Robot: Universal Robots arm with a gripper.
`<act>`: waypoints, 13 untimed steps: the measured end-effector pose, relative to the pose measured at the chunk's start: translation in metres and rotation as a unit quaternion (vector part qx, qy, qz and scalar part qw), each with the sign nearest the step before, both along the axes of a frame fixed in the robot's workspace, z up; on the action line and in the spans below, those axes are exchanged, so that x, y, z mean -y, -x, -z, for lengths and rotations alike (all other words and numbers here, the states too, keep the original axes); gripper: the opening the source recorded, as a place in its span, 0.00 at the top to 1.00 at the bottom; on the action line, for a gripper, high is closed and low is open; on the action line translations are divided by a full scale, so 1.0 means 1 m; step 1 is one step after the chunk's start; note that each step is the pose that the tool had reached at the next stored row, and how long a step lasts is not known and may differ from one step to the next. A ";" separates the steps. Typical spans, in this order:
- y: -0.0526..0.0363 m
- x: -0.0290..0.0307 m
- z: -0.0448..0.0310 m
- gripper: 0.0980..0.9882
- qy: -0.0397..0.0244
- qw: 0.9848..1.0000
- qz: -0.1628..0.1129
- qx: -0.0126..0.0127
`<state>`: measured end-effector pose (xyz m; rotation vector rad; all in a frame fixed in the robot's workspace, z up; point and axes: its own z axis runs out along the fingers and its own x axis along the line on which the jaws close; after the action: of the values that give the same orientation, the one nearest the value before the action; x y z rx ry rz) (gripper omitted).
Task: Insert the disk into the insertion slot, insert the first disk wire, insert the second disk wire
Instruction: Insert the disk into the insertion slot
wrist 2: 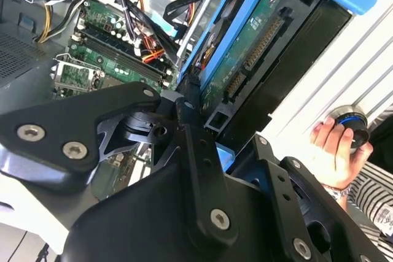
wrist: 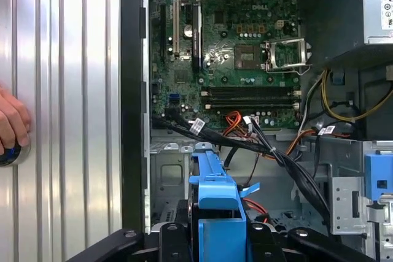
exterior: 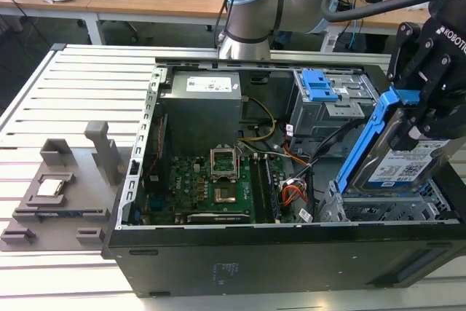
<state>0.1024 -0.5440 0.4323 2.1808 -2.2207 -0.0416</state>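
Note:
The disk (exterior: 405, 166), a silver drive with a white label in a bright blue frame (exterior: 362, 143), hangs tilted with its lower end over the insertion slot (exterior: 386, 210), the low silver perforated cage at the exterior view's right. My black gripper (exterior: 428, 123) is shut on the disk's raised end. In the second wrist view the disk's green circuit board (wrist 2: 253, 46) faces the camera between the blue rails. The blue frame (wrist: 215, 193) points toward silver sheet metal (wrist: 167, 173) in the first wrist view. Loose black wires (wrist: 245, 140) cross just ahead of the frame.
A taller grey cage with a blue latch (exterior: 321, 87) stands behind the slot. The motherboard (exterior: 218, 180) and power supply (exterior: 200, 103) fill the open case. A person's hand (wrist 2: 333, 151) rests on a knob beside the case. A grey fixture (exterior: 62, 187) lies on the slatted table.

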 end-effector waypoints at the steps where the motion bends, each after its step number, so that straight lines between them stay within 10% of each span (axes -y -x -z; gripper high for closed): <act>1: 0.0000 0.0000 0.0009 0.70 0.000 1.000 0.000 0.000; 13: -0.0001 0.0002 0.0214 0.70 0.000 1.000 0.000 0.000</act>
<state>0.1024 -0.5441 0.4109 2.1803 -2.2205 -0.0409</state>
